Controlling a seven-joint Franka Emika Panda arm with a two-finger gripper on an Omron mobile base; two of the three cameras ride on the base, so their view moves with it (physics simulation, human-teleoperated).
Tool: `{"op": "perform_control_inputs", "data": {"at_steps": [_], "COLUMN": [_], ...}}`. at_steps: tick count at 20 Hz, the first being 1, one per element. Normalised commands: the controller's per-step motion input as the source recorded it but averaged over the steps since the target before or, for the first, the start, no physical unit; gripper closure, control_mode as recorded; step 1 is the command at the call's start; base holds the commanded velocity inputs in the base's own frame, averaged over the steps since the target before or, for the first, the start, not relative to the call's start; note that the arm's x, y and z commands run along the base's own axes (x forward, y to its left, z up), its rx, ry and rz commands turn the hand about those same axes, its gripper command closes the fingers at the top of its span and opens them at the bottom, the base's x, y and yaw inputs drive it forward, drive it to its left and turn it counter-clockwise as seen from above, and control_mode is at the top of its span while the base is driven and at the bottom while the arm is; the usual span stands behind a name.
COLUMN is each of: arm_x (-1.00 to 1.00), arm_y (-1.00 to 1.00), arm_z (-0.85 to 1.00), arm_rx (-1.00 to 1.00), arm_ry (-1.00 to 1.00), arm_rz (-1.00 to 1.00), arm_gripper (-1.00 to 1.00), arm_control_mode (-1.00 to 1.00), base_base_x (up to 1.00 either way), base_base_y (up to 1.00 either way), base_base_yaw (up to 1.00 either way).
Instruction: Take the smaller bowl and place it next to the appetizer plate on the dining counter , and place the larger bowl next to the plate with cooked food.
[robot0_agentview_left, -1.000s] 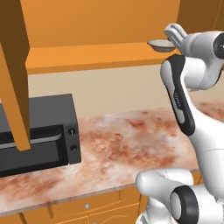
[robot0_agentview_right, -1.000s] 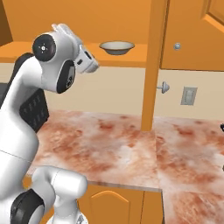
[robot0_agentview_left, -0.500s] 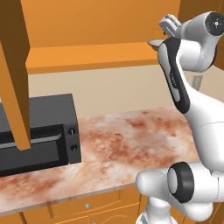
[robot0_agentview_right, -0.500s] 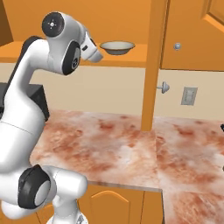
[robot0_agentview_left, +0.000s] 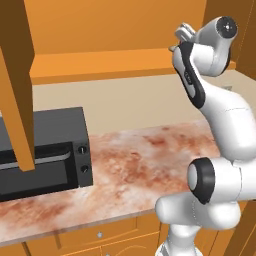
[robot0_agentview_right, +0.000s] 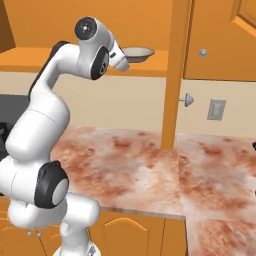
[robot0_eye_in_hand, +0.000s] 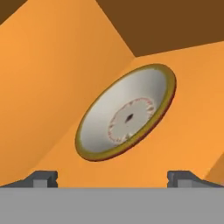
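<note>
Orange cabinet shelf (robot0_agentview_right: 60, 62) above the wall counter (robot0_agentview_right: 140, 165): the smaller bowl (robot0_eye_in_hand: 127, 113) is set near its right end, directly ahead of the gripper (robot0_eye_in_hand: 113, 177), whose jaws are spread wide, nothing held.

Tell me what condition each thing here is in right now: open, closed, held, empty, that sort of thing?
Shallow cream bowl with olive-yellow rim and red dotted ring: empty, upright on the orange shelf, not held.
Robot's two-finger hand: open, empty, short of the bowl.
Black microwave: door closed.
Orange upper cabinet door with round knob: closed.
Pinkish-brown marbled countertop: bare where visible.
</note>
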Motion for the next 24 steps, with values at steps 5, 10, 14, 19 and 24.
{"op": "perform_control_inputs", "data": {"at_steps": [5,10,14,19,24], "arm_x": [0.71,0.68,0.41,0.22,0.24], "arm_y": [-0.19,-0.2,-0.17,-0.09,0.0], "arm_z": [0.0,-0.07,-0.17,-0.41,-0.33], "arm_rx": [-0.01,-0.05,0.0,-0.01,-0.01], "arm_ry": [0.16,0.1,0.0,0.0,-0.01], "arm_rz": [0.0,0.0,0.0,0.0,0.0], "arm_gripper": [-1.0,-1.0,-1.0,1.0,1.0], "arm_control_mode": [-1.0,-1.0,-1.0,-1.0,-1.0], "base_base_x": [0.0,0.0,0.0,0.0,0.0], "base_base_y": [0.0,0.0,0.0,0.0,0.0], "base_base_yaw": [0.0,0.0,0.0,0.0,0.0]}}
